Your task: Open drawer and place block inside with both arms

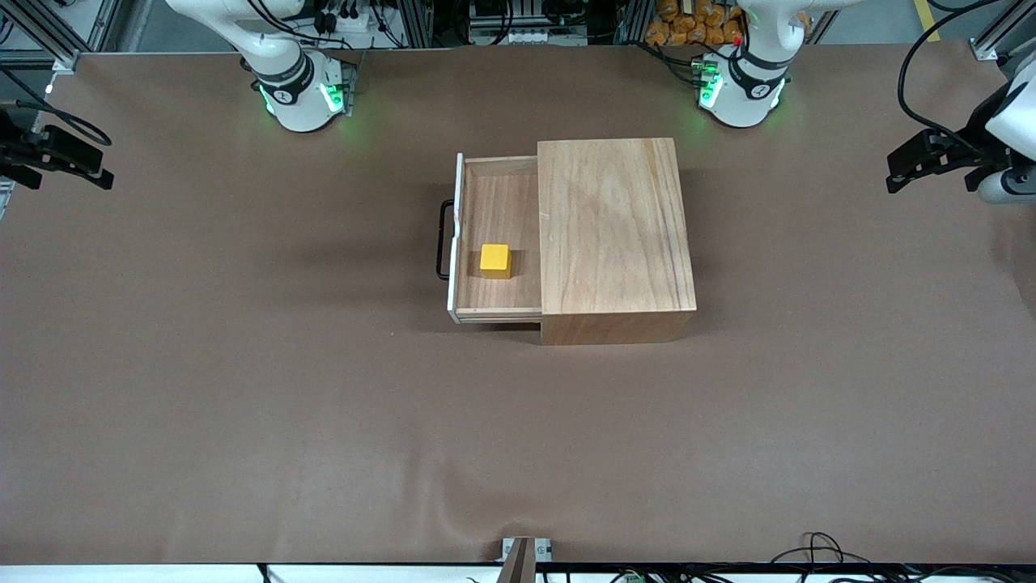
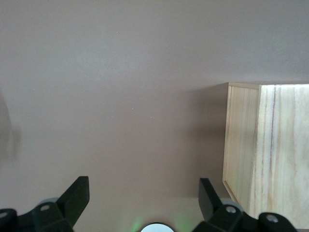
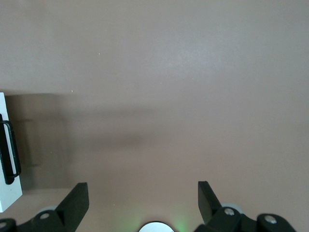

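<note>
The drawer (image 1: 500,202) is pulled out of the wooden box (image 1: 615,231) toward the right arm's end of the table. Its white front and black loop handle (image 1: 443,240) face that end. The yellow block (image 1: 495,261) rests on the drawer floor, touching no gripper. My left gripper (image 1: 897,172) hangs over the table's edge at the left arm's end, open and empty (image 2: 143,193), with the box's side (image 2: 270,154) in its wrist view. My right gripper (image 1: 104,172) hangs over the other end, open and empty (image 3: 143,193); the drawer front (image 3: 8,159) shows in its wrist view.
The brown table cover (image 1: 324,421) spreads around the box. Both green-lit arm bases (image 1: 303,93) (image 1: 740,89) stand farther from the front camera than the box. Cables lie at the table's near edge (image 1: 817,551).
</note>
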{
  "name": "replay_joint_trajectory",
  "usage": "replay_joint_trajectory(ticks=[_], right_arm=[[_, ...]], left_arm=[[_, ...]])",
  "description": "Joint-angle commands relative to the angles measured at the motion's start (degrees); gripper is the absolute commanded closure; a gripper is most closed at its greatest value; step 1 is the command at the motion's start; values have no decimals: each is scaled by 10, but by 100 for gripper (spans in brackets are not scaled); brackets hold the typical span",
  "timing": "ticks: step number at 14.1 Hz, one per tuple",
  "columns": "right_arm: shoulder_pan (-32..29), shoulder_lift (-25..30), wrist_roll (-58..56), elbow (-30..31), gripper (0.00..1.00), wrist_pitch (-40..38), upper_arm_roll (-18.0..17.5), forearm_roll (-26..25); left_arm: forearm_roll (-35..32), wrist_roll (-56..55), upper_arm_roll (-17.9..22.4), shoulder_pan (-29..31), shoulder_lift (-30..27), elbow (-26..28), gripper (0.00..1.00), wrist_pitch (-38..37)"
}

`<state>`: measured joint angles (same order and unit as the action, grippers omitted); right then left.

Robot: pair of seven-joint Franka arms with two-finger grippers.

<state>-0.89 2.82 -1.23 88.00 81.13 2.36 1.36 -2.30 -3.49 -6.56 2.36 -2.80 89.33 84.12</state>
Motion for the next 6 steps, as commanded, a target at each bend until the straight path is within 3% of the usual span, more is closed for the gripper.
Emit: replay_joint_trajectory(ticks=[1, 6], right_arm=[[-10, 17, 18, 17, 0, 10, -14, -9], [-9, 17, 18, 17, 0, 10, -15, -8]], left_arm=[[11, -3, -6, 6, -4, -7, 0, -1], [10, -5, -6, 4, 3, -24, 0, -3]])
